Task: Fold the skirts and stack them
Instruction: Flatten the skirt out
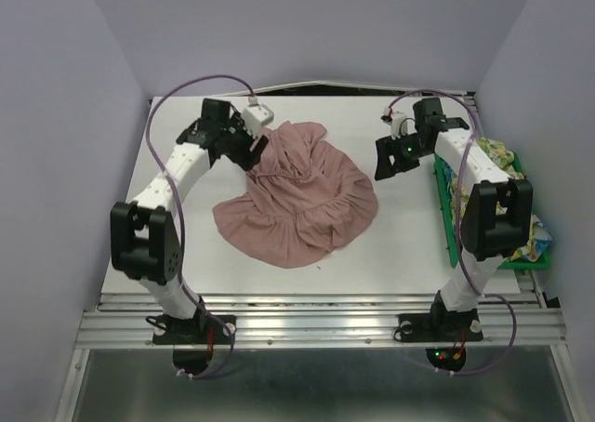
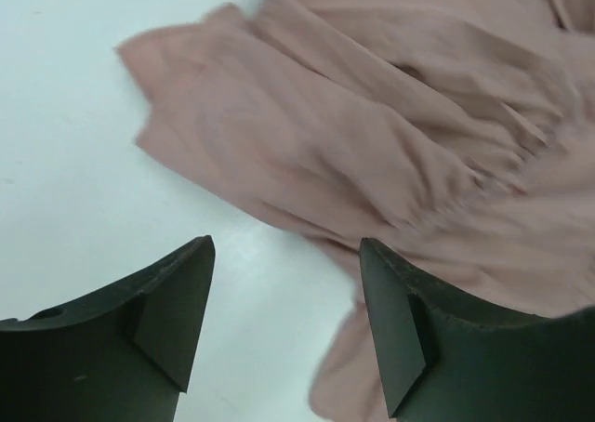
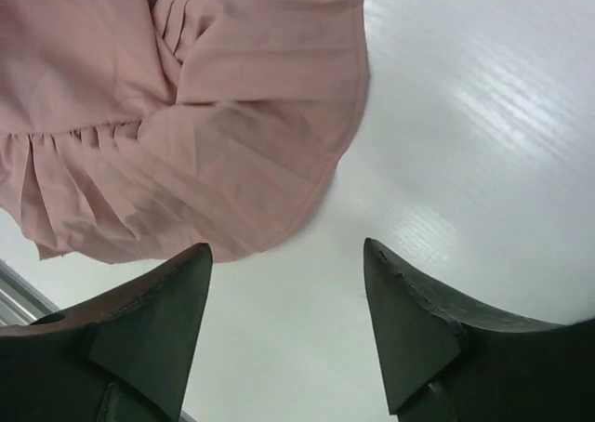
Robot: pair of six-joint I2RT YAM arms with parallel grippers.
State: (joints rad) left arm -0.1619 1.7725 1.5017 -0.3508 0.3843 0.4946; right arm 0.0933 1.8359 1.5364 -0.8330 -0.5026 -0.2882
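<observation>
- Left claw [image 2: 286, 255]: jaws spread, nothing between them. It hangs at the far-left edge of the skirt [image 2: 372, 134]. One finger [image 2: 400, 338] overlaps the cloth's rim in the wrist view; I cannot tell whether it touches.
- Right claw [image 3: 286, 255]: also spread and empty, over bare table [image 3: 483, 115] just beside the skirt's right hem and apart from it.
- Skirt: a single pink one lies rumpled mid-table, bunched toward the far left with its hem fanned toward the near side. It is neither flattened nor folded yet.
- Bin [image 1: 448, 219]: green, at the table's right edge, holding patterned cloth [image 1: 493, 152], probably more garments waiting.
- Step, as I judge it: laying the skirt flat ahead of the first fold. No stack is in sight.
- Next move calls for the left claw to swing to the skirt's near hem and close there, while the right claw stays over bare table. That should open the bunched part without dragging the whole cloth.
</observation>
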